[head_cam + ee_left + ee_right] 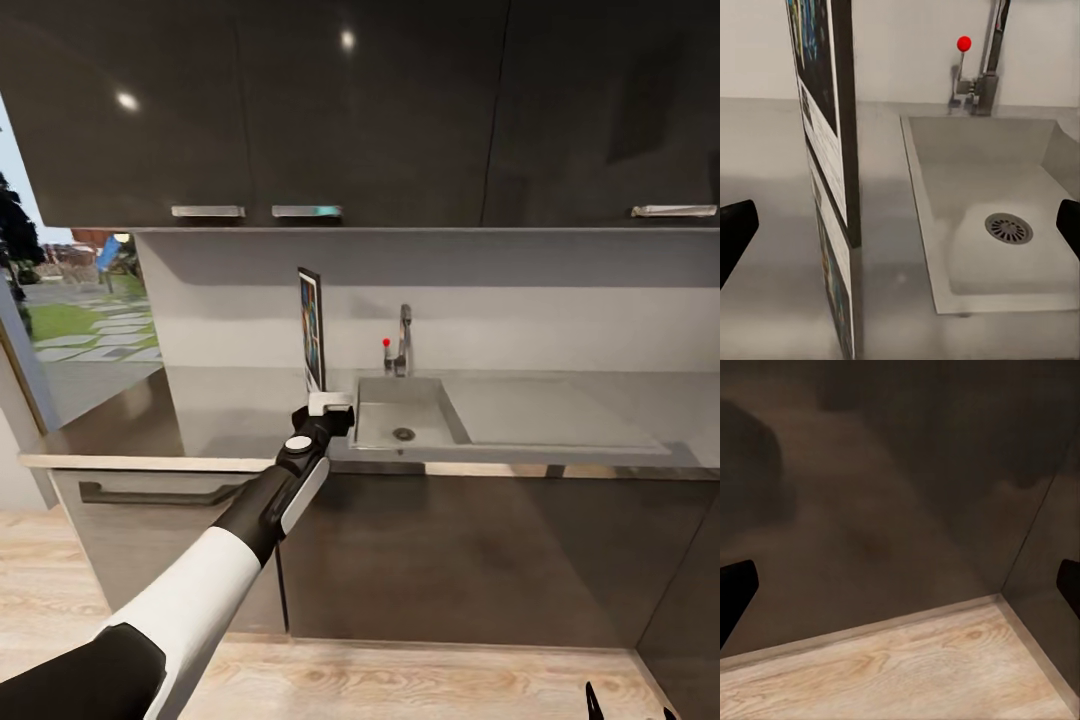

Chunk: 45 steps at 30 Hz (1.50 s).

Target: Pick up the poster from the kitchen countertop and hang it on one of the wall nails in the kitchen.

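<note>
1. The poster stands upright on the kitchen countertop, just beside the sink, edge-on to the robot with its printed face turned away from the basin.
2. The left gripper is at the poster's foot. In the left wrist view its fingertips stand wide apart, with the poster's edge in the gap nearer one finger. It is released and holds nothing.
3. Handling, as a judgement: a thin, stiff framed panel, probably light but easy to tip, since it balances on its narrow bottom edge. A nudge would likely knock it flat or into the sink.
4. Best hold: pinch across the frame's thickness at the near vertical edge, centred between the fingers before closing. The smooth frame may slip, so the grip should be firm.
5. The tap with its red-tipped lever stands behind the sink, near the poster. The dark upper cabinets overhang, limiting how high it can be lifted straight up.
6. The right gripper hangs low by the cabinet fronts, fingers spread and empty, above the wooden floor.
</note>
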{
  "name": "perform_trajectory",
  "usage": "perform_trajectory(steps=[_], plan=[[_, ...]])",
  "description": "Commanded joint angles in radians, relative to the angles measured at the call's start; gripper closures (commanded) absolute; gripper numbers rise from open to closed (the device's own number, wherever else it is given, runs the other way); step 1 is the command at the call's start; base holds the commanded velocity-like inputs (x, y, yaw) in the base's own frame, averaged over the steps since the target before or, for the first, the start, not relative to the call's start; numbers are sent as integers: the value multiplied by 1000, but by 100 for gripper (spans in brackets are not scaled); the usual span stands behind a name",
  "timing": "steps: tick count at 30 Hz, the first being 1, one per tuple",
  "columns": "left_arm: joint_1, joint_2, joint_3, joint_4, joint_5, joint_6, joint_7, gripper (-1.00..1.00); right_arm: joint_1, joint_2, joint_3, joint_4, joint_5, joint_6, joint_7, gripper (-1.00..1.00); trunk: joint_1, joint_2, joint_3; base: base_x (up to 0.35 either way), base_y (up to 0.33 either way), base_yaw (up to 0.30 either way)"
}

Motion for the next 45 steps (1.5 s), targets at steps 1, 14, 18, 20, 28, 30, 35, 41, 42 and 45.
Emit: perform_trajectory(steps=[1,14,18,20,28,30,35,41,42,45], plan=[[-1,0,-3,-1,8,3,8,-100,0,0,1,-1,-5,-2,1,-100,0,-1,-1,48,-20,0],[-1,0,9,5,8,1,119,-100,0,0,1,0,-5,-2,1,-100,0,-1,-1,106,52,0],[-1,0,9,9,8,1,135,-100,0,0,1,1,-5,-2,1,-100,0,-1,-1,114,19,0],[-1,0,9,9,8,1,136,-100,0,0,1,1,-5,-2,1,-100,0,-1,-1,47,7,0],[-1,0,9,10,11,1,138,-100,0,0,1,1,-5,-2,1,-100,0,-1,-1,142,2,0],[-1,0,9,10,12,1,138,-100,0,0,1,1,-5,-2,1,-100,0,-1,-1,105,0,0],[-1,0,9,9,13,1,138,-100,0,0,1,1,-5,-2,1,-100,0,-1,-1,83,-41,0],[-1,0,9,10,13,1,138,-100,0,0,1,2,-5,-2,1,-100,0,-1,-1,91,-78,0],[-1,0,9,9,13,1,138,-100,0,0,1,2,-5,-2,1,-100,0,-1,-1,24,-21,0],[-1,0,9,9,13,1,138,-100,0,0,1,2,-5,-1,1,-100,0,-1,-1,24,-11,0]])
